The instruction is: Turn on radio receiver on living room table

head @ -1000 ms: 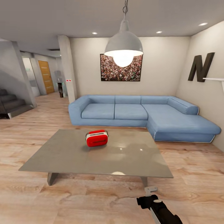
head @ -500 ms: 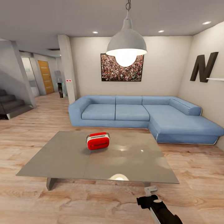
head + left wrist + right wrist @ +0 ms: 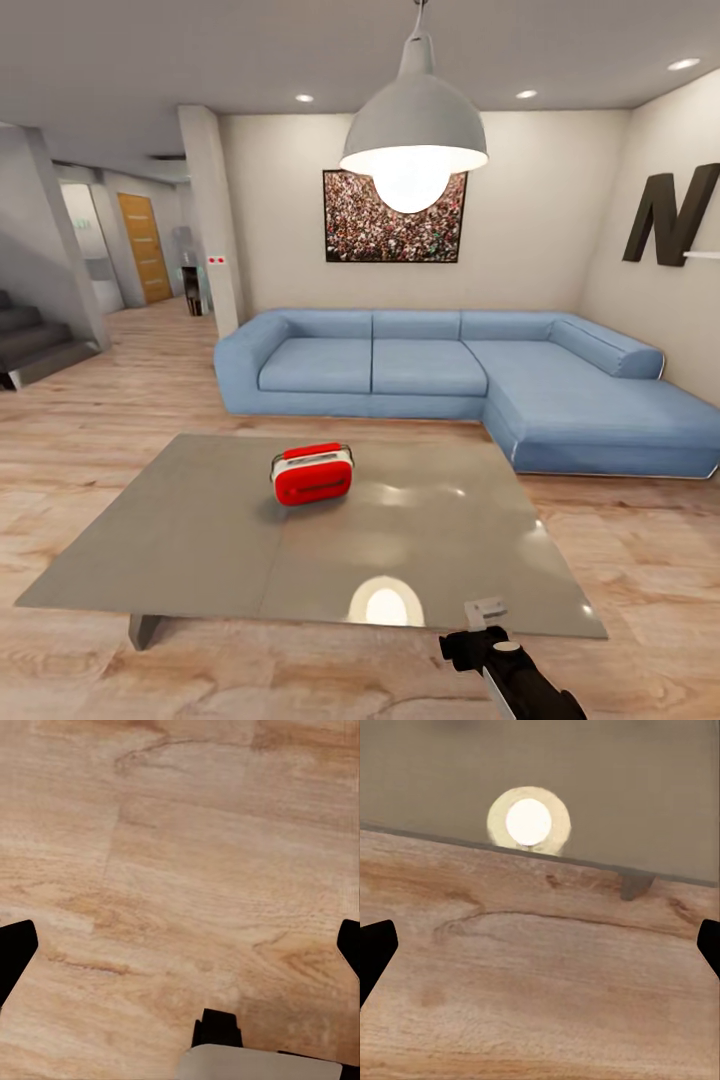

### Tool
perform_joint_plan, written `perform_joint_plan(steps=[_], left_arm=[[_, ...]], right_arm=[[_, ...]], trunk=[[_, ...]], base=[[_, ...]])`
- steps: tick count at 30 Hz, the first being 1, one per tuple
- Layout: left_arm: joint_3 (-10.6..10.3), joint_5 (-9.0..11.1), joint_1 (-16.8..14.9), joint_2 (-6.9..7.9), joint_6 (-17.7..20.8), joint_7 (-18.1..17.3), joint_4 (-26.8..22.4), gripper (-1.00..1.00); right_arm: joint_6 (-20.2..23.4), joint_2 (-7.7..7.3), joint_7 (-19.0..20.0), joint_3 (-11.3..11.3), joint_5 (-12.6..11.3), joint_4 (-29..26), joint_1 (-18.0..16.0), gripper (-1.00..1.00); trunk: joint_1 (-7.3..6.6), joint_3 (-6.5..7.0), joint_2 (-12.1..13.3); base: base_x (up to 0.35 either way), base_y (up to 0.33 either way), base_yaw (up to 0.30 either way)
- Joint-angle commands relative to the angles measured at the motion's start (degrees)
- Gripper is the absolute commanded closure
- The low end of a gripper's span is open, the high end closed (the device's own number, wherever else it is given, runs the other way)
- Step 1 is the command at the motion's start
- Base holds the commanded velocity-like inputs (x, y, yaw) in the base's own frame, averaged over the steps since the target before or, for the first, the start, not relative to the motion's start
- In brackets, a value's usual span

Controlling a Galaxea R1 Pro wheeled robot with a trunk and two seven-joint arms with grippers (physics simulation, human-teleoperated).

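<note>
Desk now larger in head view than a second ago: your base has closed in. Small red rounded radio receiver (image 3: 312,474) sits mid-top on glossy grey stone-like low desk (image 3: 180,540), beyond arm's reach. Both grippers' fingers spread wide, released, empty. Continue approach.

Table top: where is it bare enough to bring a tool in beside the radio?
The table is bare all around the radio receiver: wide near edge, both sides, and a narrower strip toward the sofa. Nowhere crowded.
</note>
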Motion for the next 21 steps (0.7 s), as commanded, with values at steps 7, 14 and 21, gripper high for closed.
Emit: perform_joint_plan(steps=[7, 14, 21], left_arm=[[1.0, 0.0, 0.0, 0.35, -0.1, 0.0, -0.2, -1.0], [2.6, 0.0, 0.0, 1.46, -0.7, 0.0, -0.2, -1.0], [2.7, 0.0, 0.0, 1.48, -0.8, 0.0, -0.2, -1.0]], right_arm=[[0.0, 0.0, 0.0, 0.0, 0.0, 0.0, 0.0, -1.0], [0.0, 0.0, 0.0, 0.0, 0.0, 0.0, 0.0, -1.0], [0.0, 0.0, 0.0, 0.0, 0.0, 0.0, 0.0, -1.0]], trunk=[[0.0, 0.0, 0.0], [0.0, 0.0, 0.0], [0.0, 0.0, 0.0]], base=[[0.329, 0.0, 0.0], [0.32, 0.085, 0.0], [0.277, 0.222, 0.0]])
